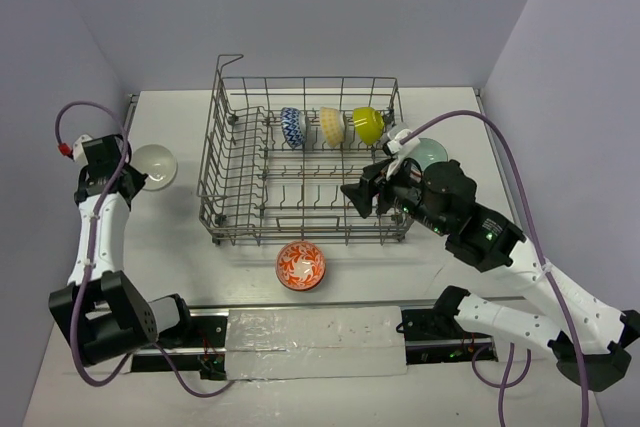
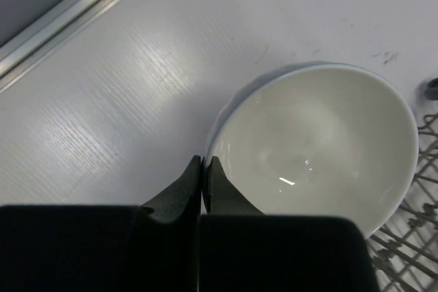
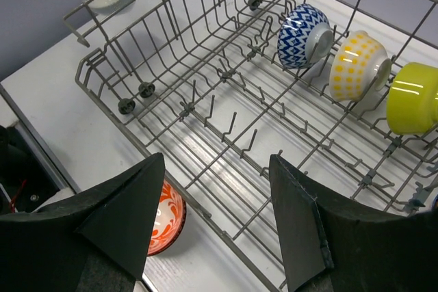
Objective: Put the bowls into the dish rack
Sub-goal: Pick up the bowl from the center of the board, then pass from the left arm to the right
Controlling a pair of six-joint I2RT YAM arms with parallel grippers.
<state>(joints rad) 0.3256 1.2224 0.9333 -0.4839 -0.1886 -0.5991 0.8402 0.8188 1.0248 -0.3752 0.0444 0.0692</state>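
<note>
The grey wire dish rack point(image 1: 240, 162) stands mid-table. A blue-white bowl point(image 1: 292, 127), a pale yellow bowl point(image 1: 331, 126) and a lime bowl point(image 1: 367, 125) stand on edge in its back row; they also show in the right wrist view: blue-white point(image 3: 304, 27), yellow point(image 3: 357, 65), lime point(image 3: 414, 98). My left gripper point(image 2: 203, 166) is shut on the near rim of a white bowl point(image 2: 321, 148) left of the rack point(image 1: 154, 166). My right gripper point(image 3: 216, 161) is open and empty above the rack's front right part point(image 1: 355, 197). A red-white bowl point(image 1: 300, 265) sits before the rack.
A pale green bowl point(image 1: 430, 153) sits right of the rack, partly hidden behind my right arm. A metal rail point(image 2: 68, 22) runs along the table's left edge. The rack's raised corner loop point(image 1: 228, 60) stands at its far left.
</note>
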